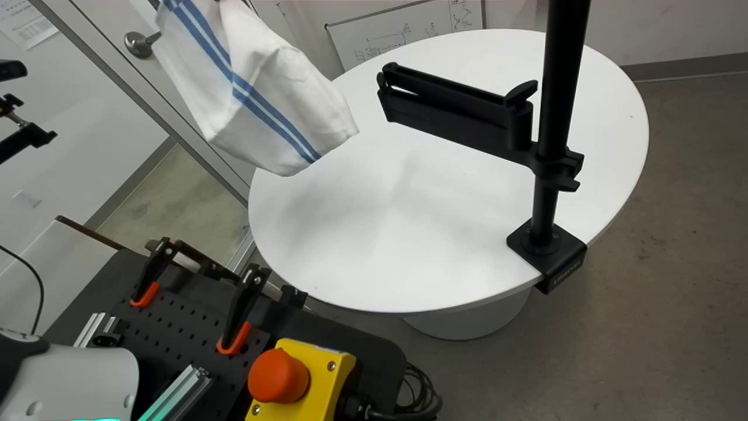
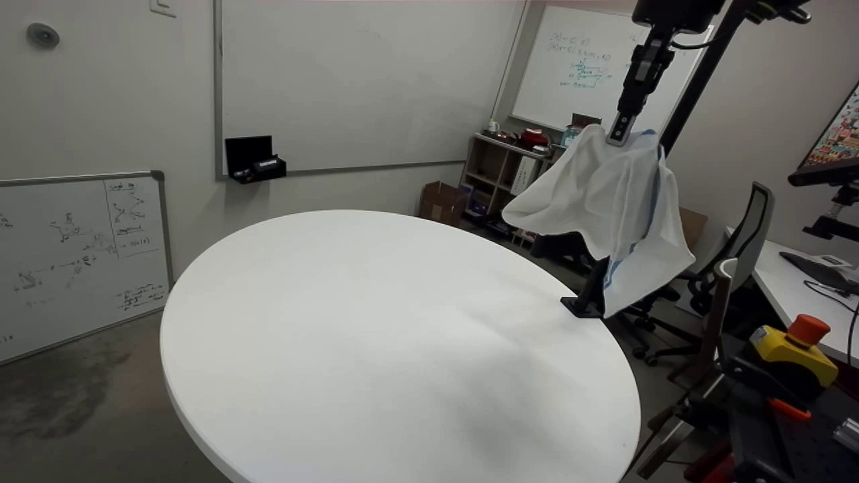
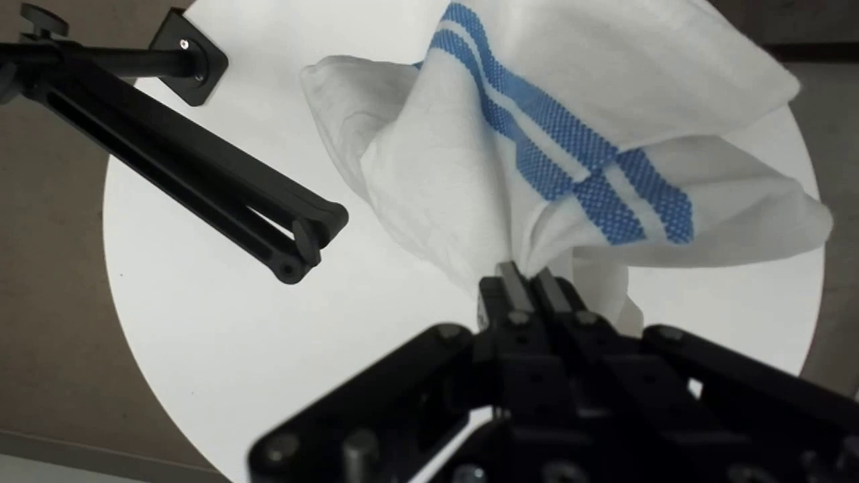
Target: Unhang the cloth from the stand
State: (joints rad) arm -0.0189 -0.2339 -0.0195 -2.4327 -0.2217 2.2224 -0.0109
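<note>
The white cloth with blue stripes hangs in the air at the upper left of an exterior view. It also shows in an exterior view and in the wrist view. My gripper is shut on a pinched fold of it. The gripper points down with the cloth draped below its fingertips. The black stand is clamped at the table edge. Its bare arm shows apart from the cloth in the wrist view. In an exterior view the cloth hides part of the stand's pole.
The round white table lies below the cloth. A black cart with clamps and a yellow box with a red button is beside it. A whiteboard leans on the wall. A chair and desk are behind the stand.
</note>
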